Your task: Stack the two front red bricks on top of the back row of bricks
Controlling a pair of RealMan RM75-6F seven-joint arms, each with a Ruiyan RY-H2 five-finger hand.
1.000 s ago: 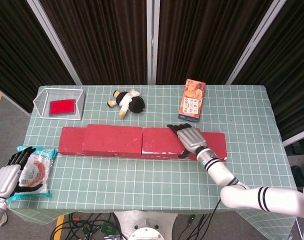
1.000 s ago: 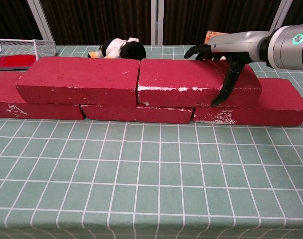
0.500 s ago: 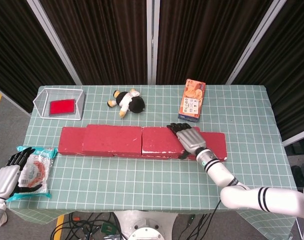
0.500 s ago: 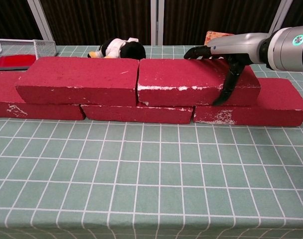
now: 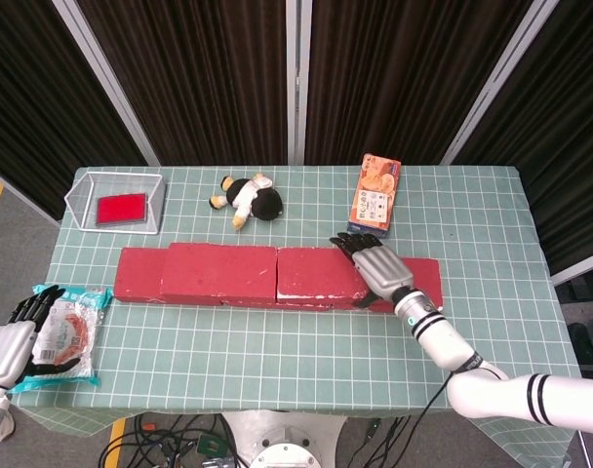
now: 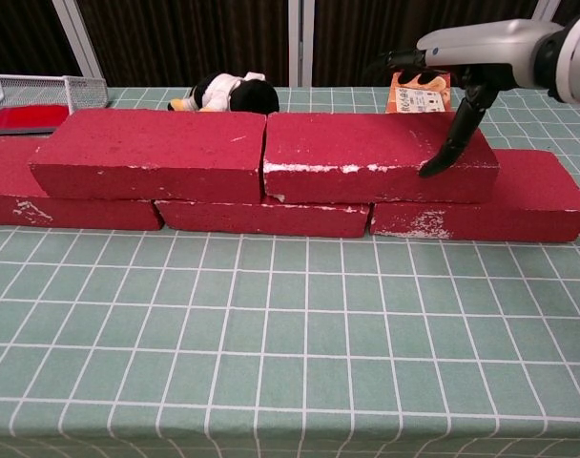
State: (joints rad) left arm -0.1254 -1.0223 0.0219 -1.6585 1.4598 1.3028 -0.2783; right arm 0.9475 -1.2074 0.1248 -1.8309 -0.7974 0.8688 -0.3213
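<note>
Hovering over the right end of the upper right brick, the right hand has its fingers spread and holds nothing, one dark fingertip seemingly touching the brick's front edge, though contact is hard to judge. Both upper bricks, this one and the upper left brick, lie end to end on the back row. Off the table's left corner, the left hand hovers with fingers apart above a snack packet.

Five red bricks counted, one toy penguin, one orange box, one wire tray, one snack bag
</note>
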